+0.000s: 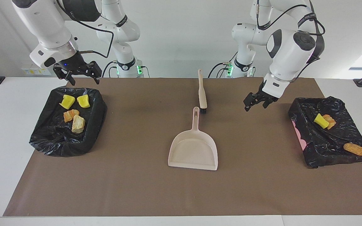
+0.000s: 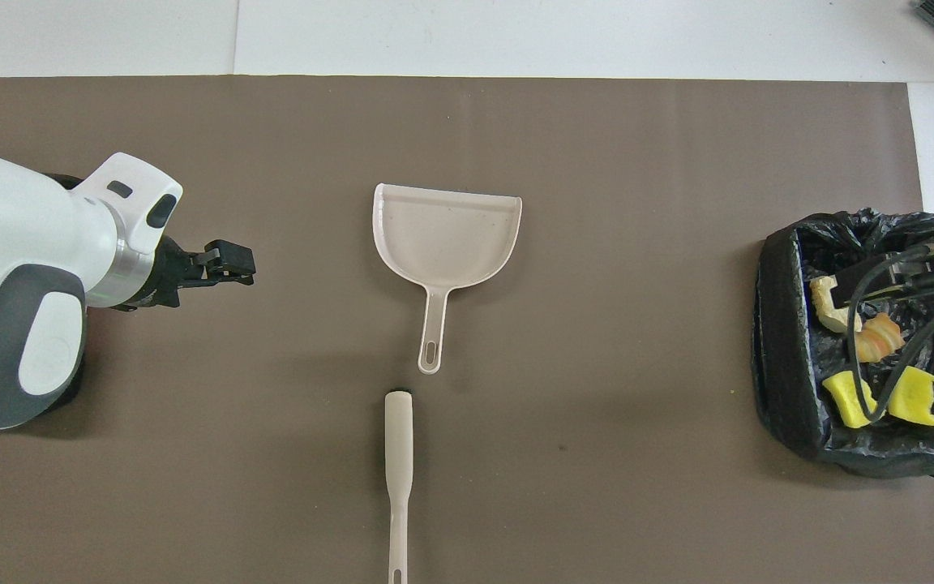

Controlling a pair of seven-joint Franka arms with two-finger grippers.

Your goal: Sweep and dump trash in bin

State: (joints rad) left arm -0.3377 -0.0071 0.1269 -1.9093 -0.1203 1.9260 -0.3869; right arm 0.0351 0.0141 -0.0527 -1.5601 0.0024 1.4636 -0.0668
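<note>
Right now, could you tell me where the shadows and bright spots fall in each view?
Facing view: a soft shadow lies on the brown mat beside the right arm's bin; daylight washes out the wall's edge above the left arm's bin. Overhead view: the left gripper casts a faint shadow; no glare.
</note>
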